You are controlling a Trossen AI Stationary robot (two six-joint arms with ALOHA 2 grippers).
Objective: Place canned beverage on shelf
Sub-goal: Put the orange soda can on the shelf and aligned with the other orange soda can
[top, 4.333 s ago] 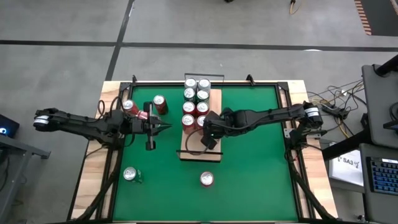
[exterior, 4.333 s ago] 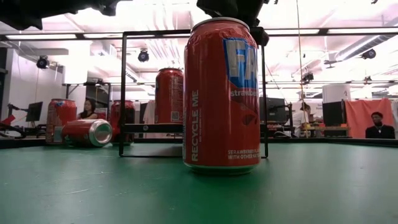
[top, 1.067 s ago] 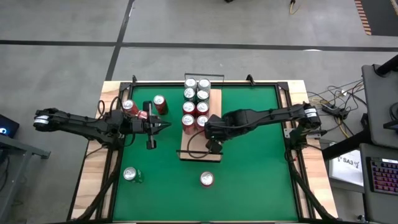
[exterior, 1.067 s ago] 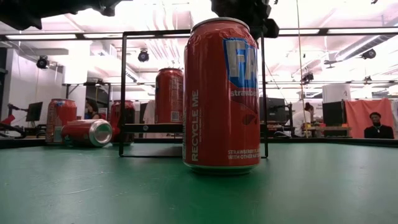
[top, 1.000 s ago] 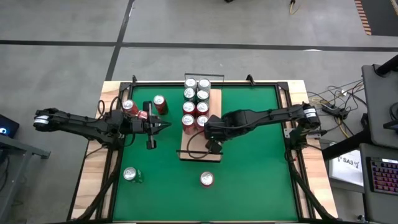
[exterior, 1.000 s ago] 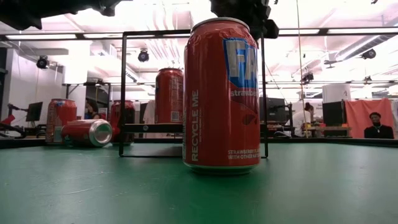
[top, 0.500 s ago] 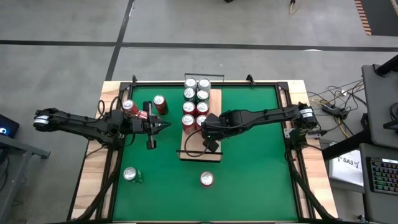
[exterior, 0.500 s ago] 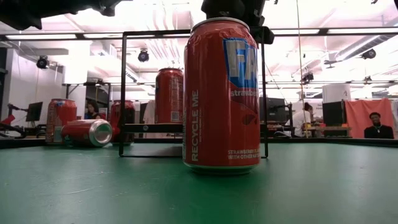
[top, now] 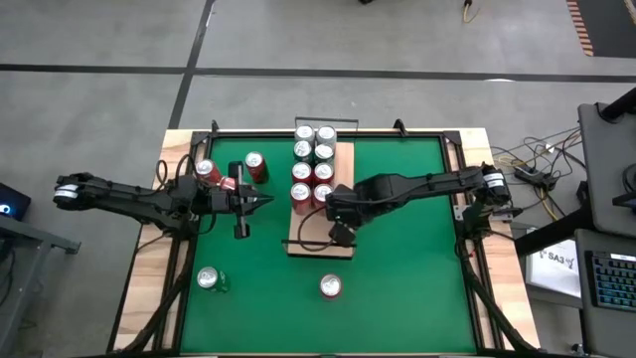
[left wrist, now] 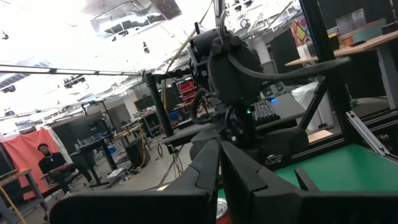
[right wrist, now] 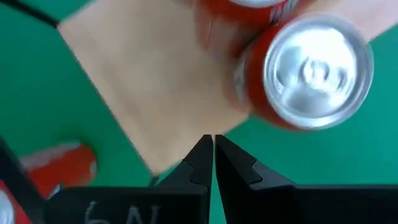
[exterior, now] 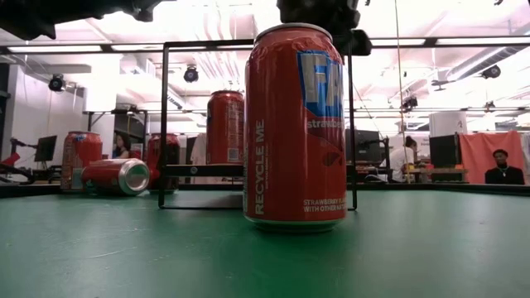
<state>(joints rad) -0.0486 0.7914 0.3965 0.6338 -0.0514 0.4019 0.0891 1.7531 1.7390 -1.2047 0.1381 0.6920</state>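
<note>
Right gripper (top: 341, 235) has shifted over the shelf (top: 316, 243): from about four seconds ago it moved toward the shelf's near, bare end, nudged back toward the cans half a second ago, and now sits slightly nearer that bare end again, at the shelf's right edge.

Fourteen cans in all on the surface. Nine stand on the one shelf (top: 310, 219): two columns of four, from the far pair (top: 304, 131) to the near pair (top: 299, 193), and one more beside the near pair, hidden under an arm. Five cans are off it on the one green mat (top: 407, 268): three at the left (top: 255, 164) and two nearer the front (top: 330, 286). Two arms, with one left gripper (top: 266, 202) and one right gripper (top: 341, 239). At least two people (exterior: 500, 165) in the room behind
</note>
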